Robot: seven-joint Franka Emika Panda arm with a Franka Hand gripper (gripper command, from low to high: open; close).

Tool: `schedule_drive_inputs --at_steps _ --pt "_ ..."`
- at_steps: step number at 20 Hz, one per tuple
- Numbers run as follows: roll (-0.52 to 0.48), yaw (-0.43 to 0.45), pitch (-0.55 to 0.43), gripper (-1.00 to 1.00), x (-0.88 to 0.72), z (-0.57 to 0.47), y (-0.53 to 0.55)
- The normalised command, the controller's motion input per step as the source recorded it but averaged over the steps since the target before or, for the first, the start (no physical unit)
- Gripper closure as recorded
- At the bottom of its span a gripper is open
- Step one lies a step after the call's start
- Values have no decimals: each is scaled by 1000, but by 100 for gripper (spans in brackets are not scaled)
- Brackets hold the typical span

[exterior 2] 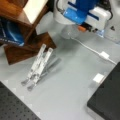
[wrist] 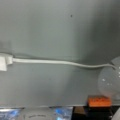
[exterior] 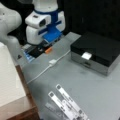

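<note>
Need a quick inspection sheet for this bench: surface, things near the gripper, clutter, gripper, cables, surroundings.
Surface: grey table, bare in the middle.
Things near the gripper: white cable running to a white connector block; translucent round piece and small orange part by the arm's base.
Clutter: folding metal stand; small white tag on the black box's front.
Gripper: blue-and-white gripper at a front view's top, high over the table; holds nothing visible.
Cables: one white cable, slack, across the table.
Surroundings: wooden rack, black perforated board.
</note>
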Motion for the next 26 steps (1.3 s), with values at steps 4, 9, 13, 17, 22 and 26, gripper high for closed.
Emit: schedule_drive_inputs --at_steps 4,9,13,17,22,26 --pt "-467 57 269 -100 296 241 -157" --pt "-442 -37 267 -100 301 251 -138" --pt "-501 -90 300 -100 341 249 -152" --pt "-579 -136 365 -100 385 232 -111" --pt "-634 -156 417 -100 455 297 -42" --pt "-655 -121 407 -100 473 357 -57"
